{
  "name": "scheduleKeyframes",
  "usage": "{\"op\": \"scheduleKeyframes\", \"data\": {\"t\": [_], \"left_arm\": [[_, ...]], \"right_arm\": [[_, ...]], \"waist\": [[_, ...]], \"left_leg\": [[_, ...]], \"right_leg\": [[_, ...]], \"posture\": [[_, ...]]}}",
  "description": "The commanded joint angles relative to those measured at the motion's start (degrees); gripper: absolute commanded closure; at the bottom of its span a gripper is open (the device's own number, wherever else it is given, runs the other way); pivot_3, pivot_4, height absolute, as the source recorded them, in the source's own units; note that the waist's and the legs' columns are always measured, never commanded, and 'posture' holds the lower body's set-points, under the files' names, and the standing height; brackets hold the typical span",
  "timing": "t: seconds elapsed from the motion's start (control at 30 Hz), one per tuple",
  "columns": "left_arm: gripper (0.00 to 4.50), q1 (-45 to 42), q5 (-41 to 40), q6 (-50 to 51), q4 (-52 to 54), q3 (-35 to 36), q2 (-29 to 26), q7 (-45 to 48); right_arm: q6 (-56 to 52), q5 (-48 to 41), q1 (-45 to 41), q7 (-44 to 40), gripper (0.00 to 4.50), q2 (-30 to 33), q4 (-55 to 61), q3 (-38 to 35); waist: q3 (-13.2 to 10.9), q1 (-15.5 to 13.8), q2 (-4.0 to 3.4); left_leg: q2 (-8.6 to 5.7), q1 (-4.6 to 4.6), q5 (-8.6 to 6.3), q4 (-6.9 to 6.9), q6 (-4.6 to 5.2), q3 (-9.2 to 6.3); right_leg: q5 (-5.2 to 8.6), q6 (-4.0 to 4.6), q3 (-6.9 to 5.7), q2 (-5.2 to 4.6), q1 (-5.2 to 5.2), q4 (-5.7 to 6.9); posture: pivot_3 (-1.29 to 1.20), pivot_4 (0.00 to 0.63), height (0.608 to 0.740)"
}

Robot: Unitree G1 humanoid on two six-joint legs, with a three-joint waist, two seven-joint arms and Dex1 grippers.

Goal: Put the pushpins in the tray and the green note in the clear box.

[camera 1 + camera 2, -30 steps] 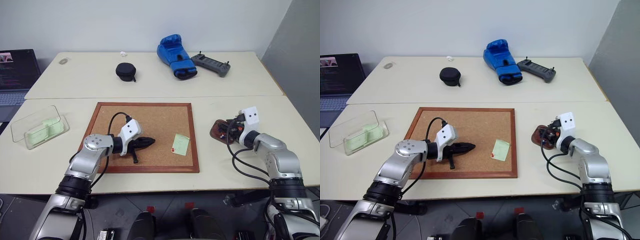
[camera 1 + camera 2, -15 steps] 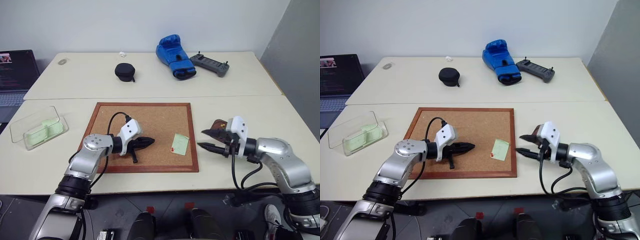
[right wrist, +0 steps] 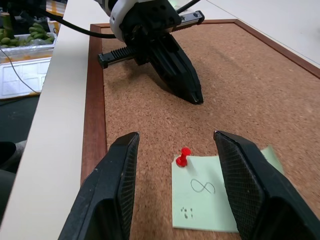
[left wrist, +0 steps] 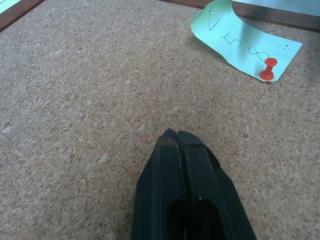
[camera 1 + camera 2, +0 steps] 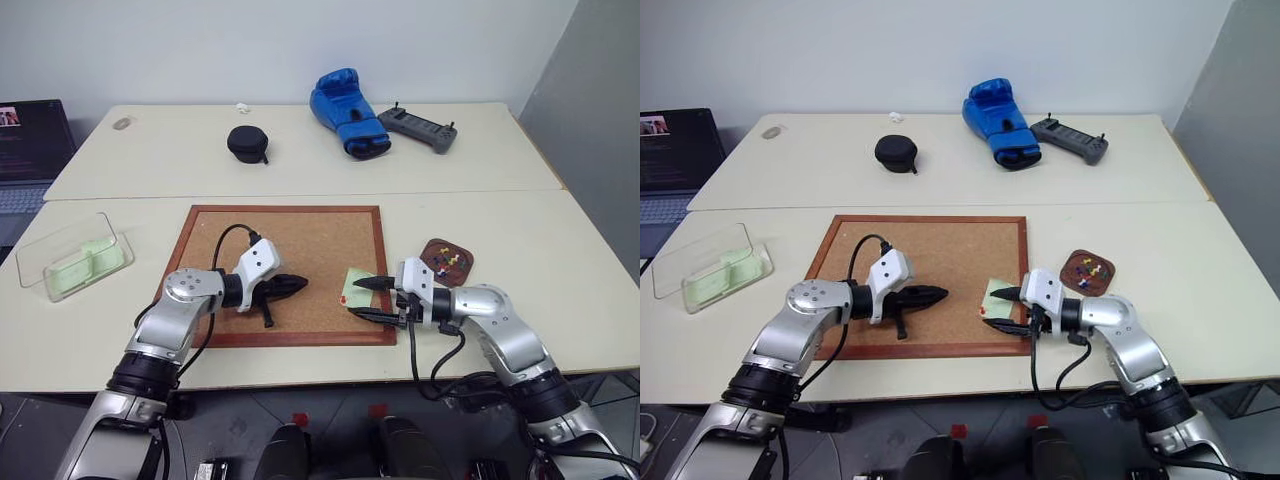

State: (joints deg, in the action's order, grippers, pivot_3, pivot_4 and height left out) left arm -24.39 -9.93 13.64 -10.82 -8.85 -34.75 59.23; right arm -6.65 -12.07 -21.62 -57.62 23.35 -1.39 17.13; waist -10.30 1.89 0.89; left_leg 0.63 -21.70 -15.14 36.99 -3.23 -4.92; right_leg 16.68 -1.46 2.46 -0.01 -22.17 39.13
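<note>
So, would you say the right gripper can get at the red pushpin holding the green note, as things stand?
Probably yes: the right gripper is open, and the red pushpin on the green note stands uncovered between its fingers. The shut left gripper rests well beyond it.

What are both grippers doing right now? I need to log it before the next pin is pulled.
Left gripper: closed, holding nothing.
Right gripper: open, empty, either side of the red pushpin in the green note.
</note>
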Motion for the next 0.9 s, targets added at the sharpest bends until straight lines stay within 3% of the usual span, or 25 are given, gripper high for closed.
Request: {"op": "scheduleKeyframes", "data": {"t": [0.03,0.63,0.77,0.9], "left_arm": [[4.50,1.20,1.42,1.62,-0.53,-0.52,-0.61,-0.54],[4.50,1.68,1.28,2.35,0.48,-0.38,-0.48,-0.84],[4.50,1.51,1.23,2.46,0.49,-0.45,-0.45,-0.85],[4.50,1.41,1.19,2.56,0.54,-0.43,-0.55,-0.75]], "right_arm": [[2.64,1.22,-2.61,0.31,1.98,-2.60,-3.36,0.58],[2.47,2.96,-4.86,0.06,1.98,-7.33,-10.61,0.91],[2.54,3.13,-5.09,0.01,2.57,-7.36,-10.96,0.78],[2.73,3.34,-4.80,0.12,3.44,-7.20,-11.06,0.77]], "waist": [[0.00,0.06,0.00],[0.00,0.04,0.00],[0.00,0.05,0.00],[0.00,0.04,0.00]], "left_leg": [[-0.01,0.00,0.00,0.00,0.00,0.02],[-0.01,0.00,0.00,0.00,0.00,0.01],[-0.01,0.00,0.00,0.00,0.00,0.00],[-0.01,0.00,0.00,0.00,0.00,0.01]], "right_leg": [[0.00,0.00,0.01,0.00,0.00,0.00],[0.00,0.01,0.01,0.00,0.00,0.02],[0.00,0.01,0.00,0.00,-0.01,0.02],[0.00,0.01,0.01,0.00,-0.01,0.02]], "posture": [[0.00,0.150,0.740],[0.00,0.150,0.740],[0.00,0.150,0.740],[0.00,0.150,0.740]]}}
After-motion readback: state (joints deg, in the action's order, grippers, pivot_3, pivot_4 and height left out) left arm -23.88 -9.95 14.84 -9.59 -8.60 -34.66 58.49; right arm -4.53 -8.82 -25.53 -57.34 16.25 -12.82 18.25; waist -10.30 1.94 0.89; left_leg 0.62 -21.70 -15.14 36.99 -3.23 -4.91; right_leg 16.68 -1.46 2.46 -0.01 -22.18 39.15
